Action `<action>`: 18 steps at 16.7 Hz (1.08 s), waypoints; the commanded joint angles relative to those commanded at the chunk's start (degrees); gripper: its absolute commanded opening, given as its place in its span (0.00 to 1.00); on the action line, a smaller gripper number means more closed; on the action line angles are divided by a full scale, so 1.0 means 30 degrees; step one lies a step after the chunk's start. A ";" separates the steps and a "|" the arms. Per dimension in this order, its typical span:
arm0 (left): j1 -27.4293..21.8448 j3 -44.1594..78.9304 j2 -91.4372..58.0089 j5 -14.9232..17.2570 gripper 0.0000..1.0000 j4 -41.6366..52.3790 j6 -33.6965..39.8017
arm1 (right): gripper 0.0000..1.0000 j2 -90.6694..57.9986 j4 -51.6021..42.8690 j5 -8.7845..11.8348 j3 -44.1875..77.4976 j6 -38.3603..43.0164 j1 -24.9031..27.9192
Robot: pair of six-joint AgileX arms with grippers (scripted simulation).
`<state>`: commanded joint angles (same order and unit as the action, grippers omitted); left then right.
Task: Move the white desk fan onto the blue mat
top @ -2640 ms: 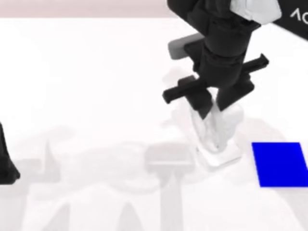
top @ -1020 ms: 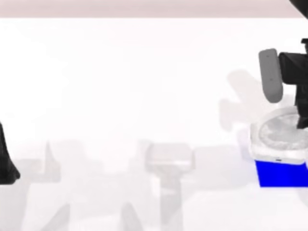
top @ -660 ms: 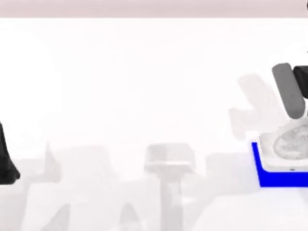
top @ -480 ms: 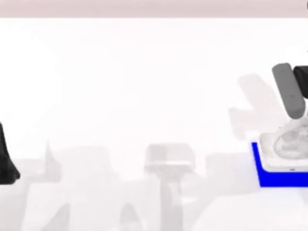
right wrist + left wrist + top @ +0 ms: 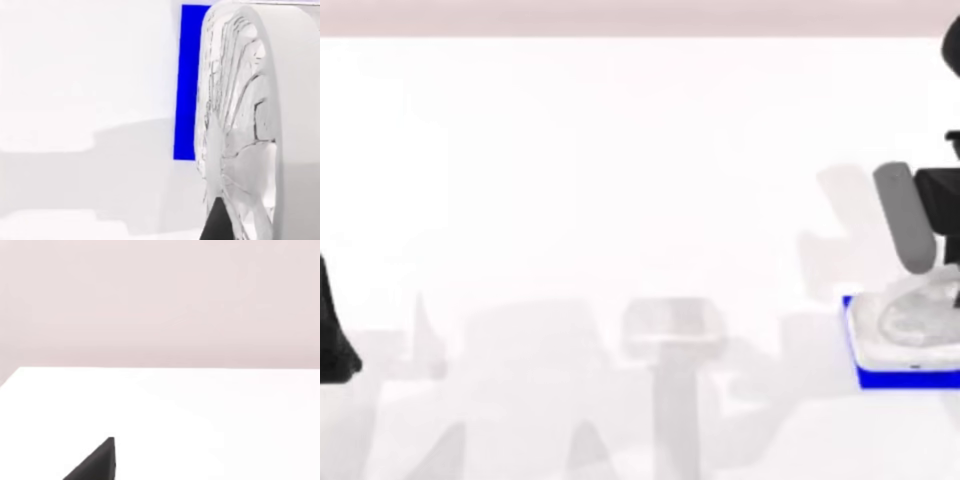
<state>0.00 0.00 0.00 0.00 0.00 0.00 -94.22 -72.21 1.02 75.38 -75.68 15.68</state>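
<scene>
The white desk fan [image 5: 910,315] stands on the blue mat [image 5: 905,379] at the table's right edge and covers most of it. Only a thin blue border shows at the mat's left and front. My right gripper [image 5: 942,285] hangs directly over the fan, shut on its round head. In the right wrist view the wire-grille head [image 5: 240,125] fills the right half of the picture, with one dark fingertip [image 5: 215,225] against it and a strip of mat [image 5: 189,80] behind. My left arm [image 5: 332,335] is parked at the left edge, and one fingertip [image 5: 97,465] shows far to the side.
Faint grey shadows lie across the front of the table, among them a boxy shape [image 5: 672,330] near the middle. The table's back edge [image 5: 620,38] meets a pinkish wall. The mat runs off the picture's right side.
The right arm carried the fan from the table's middle rightward to the mat. In the last half second the fan sank lower, so less blue shows. The left arm stayed still.
</scene>
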 joint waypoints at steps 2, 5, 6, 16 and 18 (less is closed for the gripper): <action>0.0000 0.0000 0.0000 0.0000 1.00 0.0000 0.0000 | 0.00 -0.0005 0.0023 0.0000 -0.0022 -0.0003 -0.0001; 0.0000 0.0000 0.0000 0.0000 1.00 0.0000 0.0000 | 0.15 -0.0005 0.0023 0.0000 -0.0022 -0.0003 -0.0001; 0.0000 0.0000 0.0000 0.0000 1.00 0.0000 0.0000 | 0.23 -0.0005 0.0023 0.0000 -0.0022 -0.0003 -0.0001; 0.0000 0.0000 0.0000 0.0000 1.00 0.0000 0.0000 | 0.98 -0.0005 0.0023 0.0000 -0.0022 -0.0003 -0.0001; 0.0000 0.0000 0.0000 0.0000 1.00 0.0000 0.0000 | 1.00 -0.0005 0.0023 0.0000 -0.0022 -0.0003 -0.0001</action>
<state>0.00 0.00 0.00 0.00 0.00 0.00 -94.24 -72.14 1.02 75.31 -75.69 15.68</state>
